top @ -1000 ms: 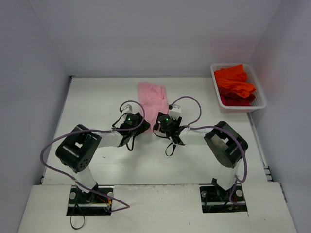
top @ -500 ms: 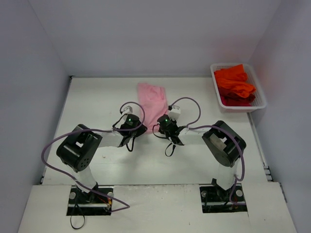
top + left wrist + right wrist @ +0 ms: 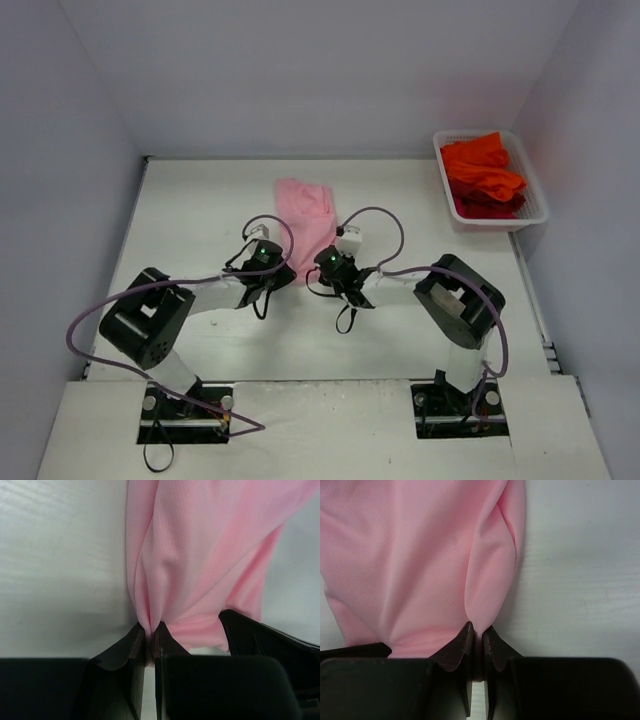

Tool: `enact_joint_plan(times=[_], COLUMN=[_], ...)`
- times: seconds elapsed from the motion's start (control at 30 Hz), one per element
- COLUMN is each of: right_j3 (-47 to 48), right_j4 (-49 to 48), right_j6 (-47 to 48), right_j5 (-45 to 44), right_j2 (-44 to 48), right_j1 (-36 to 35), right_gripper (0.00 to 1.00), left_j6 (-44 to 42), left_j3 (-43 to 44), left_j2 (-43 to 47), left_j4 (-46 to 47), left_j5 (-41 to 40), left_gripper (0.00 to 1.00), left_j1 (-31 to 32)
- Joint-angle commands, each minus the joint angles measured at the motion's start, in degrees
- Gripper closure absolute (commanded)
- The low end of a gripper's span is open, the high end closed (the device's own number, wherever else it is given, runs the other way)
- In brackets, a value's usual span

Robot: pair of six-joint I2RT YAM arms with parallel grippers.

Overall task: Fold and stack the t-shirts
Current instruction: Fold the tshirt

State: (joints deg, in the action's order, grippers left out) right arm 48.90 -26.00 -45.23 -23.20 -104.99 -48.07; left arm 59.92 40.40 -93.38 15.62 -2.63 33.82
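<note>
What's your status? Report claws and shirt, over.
Left claw shut on near edge of light pink cloth t-shirt. Right claw shut on it too. Nothing in the way.

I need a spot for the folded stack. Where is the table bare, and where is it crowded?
Bare: the table left of the pink t-shirt to the wall, and the stretch between it and the basket. Crowded: the middle, where the left fingers and right fingers pinch the shirt's near edge, and the far right corner.

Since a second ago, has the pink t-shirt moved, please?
Yes: the pink t-shirt has slid down the view and slightly left, away from the far edge of the table.
</note>
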Motion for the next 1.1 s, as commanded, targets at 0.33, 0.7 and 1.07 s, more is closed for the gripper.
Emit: enact_joint_plan(times=[0.33, 0.7, 1.07], right_j3=[-3.47, -0.74, 2.86], right_j4=[16.66, 25.47, 31.0], right_j6=[-8.81, -11.81, -8.73], right_j5=[-5.0, -9.49, -13.01], right_j2=[9.62, 15.95, 19.56], right_j1=[-13.96, -19.07, -16.88], right_gripper=[1.0, 1.0, 1.0], left_j6=[-0.6, 0.99, 0.37], left_j3=[-4.36, -5.86, -3.93], left_j2=[17.88, 28.96, 26.68], left_j4=[-15.52, -24.4, -24.85], left_j5=[-2.99, -5.71, -5.45], left_gripper=[1.0, 1.0, 1.0], left_j1=[5.99, 7.92, 7.92])
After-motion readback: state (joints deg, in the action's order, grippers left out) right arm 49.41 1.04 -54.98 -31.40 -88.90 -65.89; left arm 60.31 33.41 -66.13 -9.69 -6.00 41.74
